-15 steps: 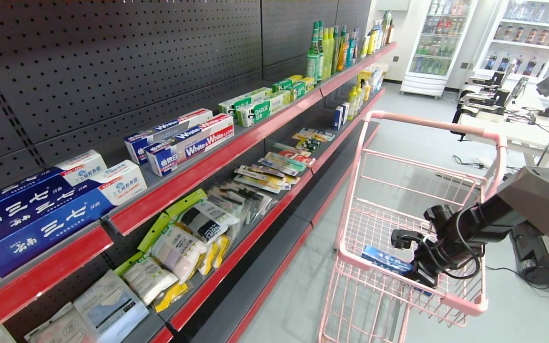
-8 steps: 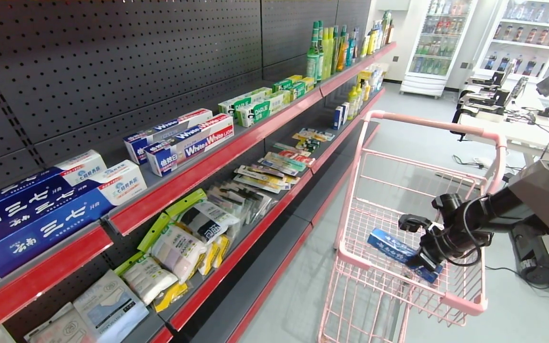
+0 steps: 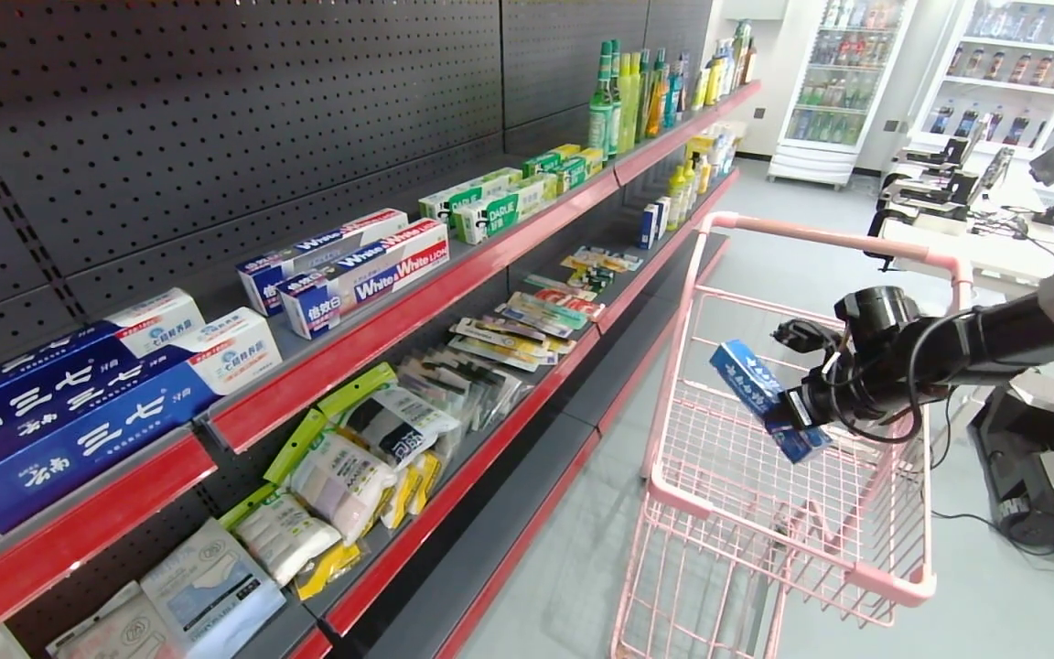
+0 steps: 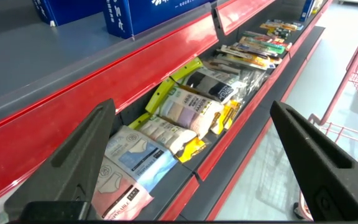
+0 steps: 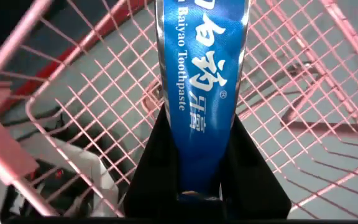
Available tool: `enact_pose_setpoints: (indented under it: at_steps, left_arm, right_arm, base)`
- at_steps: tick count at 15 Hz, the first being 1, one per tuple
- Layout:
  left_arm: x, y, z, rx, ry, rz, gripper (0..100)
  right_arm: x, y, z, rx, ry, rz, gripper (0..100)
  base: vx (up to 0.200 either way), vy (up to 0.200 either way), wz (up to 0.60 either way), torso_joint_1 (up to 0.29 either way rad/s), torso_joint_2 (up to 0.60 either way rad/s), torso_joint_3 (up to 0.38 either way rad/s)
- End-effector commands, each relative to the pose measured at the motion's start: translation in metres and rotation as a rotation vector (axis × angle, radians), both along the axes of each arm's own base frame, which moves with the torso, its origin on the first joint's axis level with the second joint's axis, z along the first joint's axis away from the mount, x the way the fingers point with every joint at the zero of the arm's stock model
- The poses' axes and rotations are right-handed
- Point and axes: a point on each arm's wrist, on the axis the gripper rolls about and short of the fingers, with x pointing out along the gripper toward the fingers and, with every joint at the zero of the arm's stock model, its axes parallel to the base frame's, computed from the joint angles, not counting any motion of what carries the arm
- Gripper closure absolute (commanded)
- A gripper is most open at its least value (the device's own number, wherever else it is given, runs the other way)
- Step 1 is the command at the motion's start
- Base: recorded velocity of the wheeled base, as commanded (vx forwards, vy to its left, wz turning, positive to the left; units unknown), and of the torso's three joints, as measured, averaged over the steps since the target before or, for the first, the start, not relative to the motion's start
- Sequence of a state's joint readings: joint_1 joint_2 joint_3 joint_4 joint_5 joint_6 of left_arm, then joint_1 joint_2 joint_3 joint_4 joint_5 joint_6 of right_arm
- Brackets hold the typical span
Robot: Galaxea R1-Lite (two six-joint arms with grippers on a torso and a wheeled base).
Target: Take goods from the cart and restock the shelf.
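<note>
Coated wire, glossy card, painted metal

We saw the cart [image 3: 838, 241] as smooth pink-coated metal wire and tube. The toothpaste box [image 3: 768, 400] above it was glossy blue card. Beside the cart, the shelf [image 3: 381, 339] had a shiny red painted lip and a matt grey deck, backed by matt black perforated pegboard [image 3: 262, 119]. The packets [image 3: 344, 476] lower down were shiny plastic film.

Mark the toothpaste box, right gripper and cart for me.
toothpaste box [image 3: 748, 377], head view, its blue printed face.
right gripper [image 3: 797, 414], head view, midway between its fingertips.
cart [image 3: 820, 236], head view, the pink handle bar.
</note>
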State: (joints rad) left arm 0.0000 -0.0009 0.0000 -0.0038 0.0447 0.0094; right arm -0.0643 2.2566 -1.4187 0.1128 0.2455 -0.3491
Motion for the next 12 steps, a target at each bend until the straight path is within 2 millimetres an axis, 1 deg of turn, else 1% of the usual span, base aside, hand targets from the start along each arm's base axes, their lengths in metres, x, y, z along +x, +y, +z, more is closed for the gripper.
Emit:
enact_pose_setpoints:
  at_steps: [1, 2, 3, 4, 5, 6, 8, 9, 10, 11, 12]
  left_arm:
    - [0.0, 0.0, 0.0, 0.0, 0.0, 0.001, 0]
    - [0.0, 0.0, 0.0, 0.0, 0.0, 0.0, 0]
    - [0.0, 0.0, 0.0, 0.0, 0.0, 0.0, 0]
    - [0.0, 0.0, 0.0, 0.0, 0.0, 0.0, 0]
    - [0.0, 0.0, 0.0, 0.0, 0.0, 0.0, 0]
    - [0.0, 0.0, 0.0, 0.0, 0.0, 0.0, 0]
    - [0.0, 0.0, 0.0, 0.0, 0.0, 0.0, 0]
    - [0.0, 0.0, 0.0, 0.0, 0.0, 0.0, 0]
    - [0.0, 0.0, 0.0, 0.0, 0.0, 0.0, 0]
    - [0.0, 0.0, 0.0, 0.0, 0.0, 0.0, 0]
    - [0.0, 0.0, 0.0, 0.0, 0.0, 0.0, 0]
  right_arm:
    - [-0.033, 0.028, 0.072, 0.023, -0.137, -0.098, 100]
    - [-0.06, 0.042, 0.098, 0.077, -0.169, -0.138, 100]
    - [-0.086, 0.05, 0.119, 0.102, -0.205, -0.157, 100]
    - [-0.117, 0.052, 0.134, 0.09, -0.241, -0.164, 100]
    - [-0.128, 0.053, 0.139, 0.085, -0.256, -0.166, 100]
    - [-0.179, 0.052, 0.154, 0.077, -0.316, -0.167, 100]
    - [-0.245, 0.044, 0.165, 0.073, -0.42, -0.17, 100]
    - [-0.269, 0.041, 0.169, 0.055, -0.479, -0.171, 100]
    - [-0.288, 0.037, 0.17, 0.04, -0.518, -0.184, 100]
    - [-0.307, 0.033, 0.168, 0.027, -0.554, -0.214, 100]
    - [-0.324, 0.028, 0.162, 0.003, -0.581, -0.26, 100]
  base:
    - [0.0, 0.0, 0.0, 0.0, 0.0, 0.0]
    - [0.0, 0.0, 0.0, 0.0, 0.0, 0.0]
    - [0.0, 0.0, 0.0, 0.0, 0.0, 0.0]
    - [0.0, 0.0, 0.0, 0.0, 0.0, 0.0]
    - [0.0, 0.0, 0.0, 0.0, 0.0, 0.0]
    - [0.0, 0.0, 0.0, 0.0, 0.0, 0.0]
    - [0.0, 0.0, 0.0, 0.0, 0.0, 0.0]
    - [0.0, 0.0, 0.0, 0.0, 0.0, 0.0]
    - [0.0, 0.0, 0.0, 0.0, 0.0, 0.0]
    - [0.0, 0.0, 0.0, 0.0, 0.0, 0.0]
    - [0.0, 0.0, 0.0, 0.0, 0.0, 0.0]
